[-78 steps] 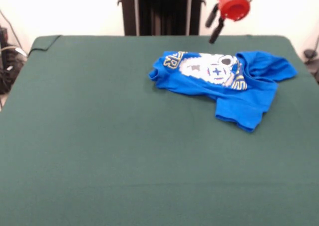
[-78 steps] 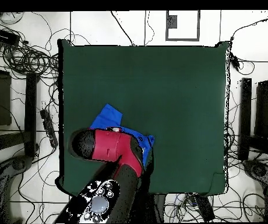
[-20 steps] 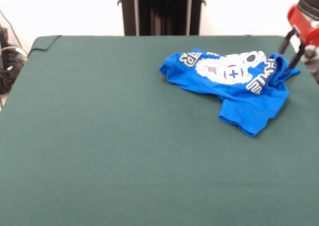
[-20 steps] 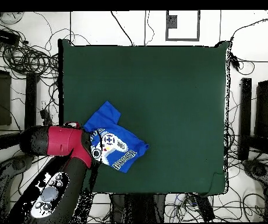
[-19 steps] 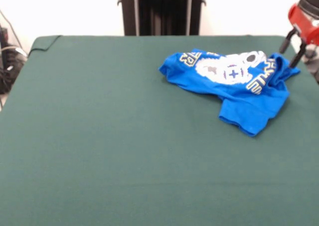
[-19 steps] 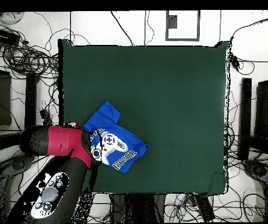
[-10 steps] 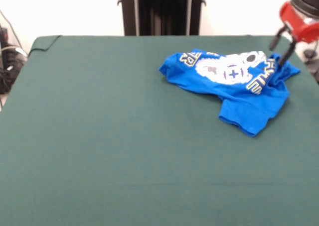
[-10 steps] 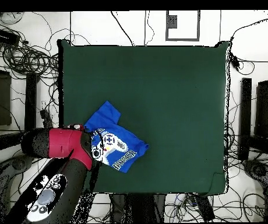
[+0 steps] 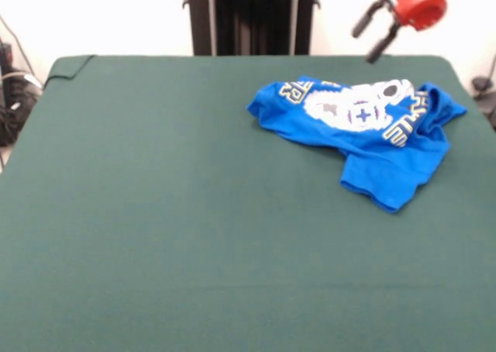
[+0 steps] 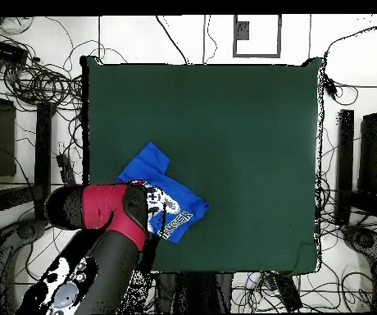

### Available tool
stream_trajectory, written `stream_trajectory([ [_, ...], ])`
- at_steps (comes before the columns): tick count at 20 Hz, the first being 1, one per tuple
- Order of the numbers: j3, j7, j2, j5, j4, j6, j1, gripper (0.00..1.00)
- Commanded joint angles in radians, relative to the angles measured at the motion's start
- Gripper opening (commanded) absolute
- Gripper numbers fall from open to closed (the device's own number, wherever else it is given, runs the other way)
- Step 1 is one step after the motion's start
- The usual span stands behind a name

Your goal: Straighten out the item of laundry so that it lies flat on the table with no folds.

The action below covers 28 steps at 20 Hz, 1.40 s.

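The item of laundry [image 9: 380, 162], a bright blue T-shirt with a white controller print and block lettering, lies crumpled at the table's [image 9: 155, 212] far right in the front view. One sleeve is bunched at its right end, and a flap points toward the near side. My gripper [image 9: 370, 40] hangs open and empty above the shirt's far edge, clear of the cloth. In the overhead view my red arm [image 10: 110, 209] covers part of the item of laundry [image 10: 175, 215], which lies by the table's [image 10: 224, 123] left edge.
The shirt lies close to the table's right edge [image 9: 473, 112] in the front view. Tangled cables [image 10: 40, 82] lie on the floor around the table. A corner of the green cloth [image 9: 71, 63] is folded at the far left.
My gripper has lifted off the shirt's right sleeve and moved up and left. Since the earliest frames the shirt has shifted right and its print lies more open.
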<state>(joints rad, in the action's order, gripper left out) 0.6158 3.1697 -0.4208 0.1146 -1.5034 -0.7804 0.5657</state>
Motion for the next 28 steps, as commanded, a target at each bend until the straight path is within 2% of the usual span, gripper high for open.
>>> stream_trajectory([
  [1, -0.160, -0.062, -0.005, -0.036, -0.168, 0.134, -0.105, 1.00],
  [4, -0.251, -0.027, 0.007, 0.008, -0.212, 0.256, -0.153, 1.00],
  [10, -0.321, 0.043, 0.050, 0.039, -0.216, 0.335, -0.177, 1.00],
  [14, -0.304, 0.080, 0.101, 0.028, -0.189, 0.354, -0.160, 1.00],
  [21, -0.303, 0.084, 0.133, 0.024, -0.181, 0.375, -0.159, 1.00],
  [28, -0.227, 0.043, 0.182, -0.042, -0.171, 0.353, -0.159, 1.00],
])
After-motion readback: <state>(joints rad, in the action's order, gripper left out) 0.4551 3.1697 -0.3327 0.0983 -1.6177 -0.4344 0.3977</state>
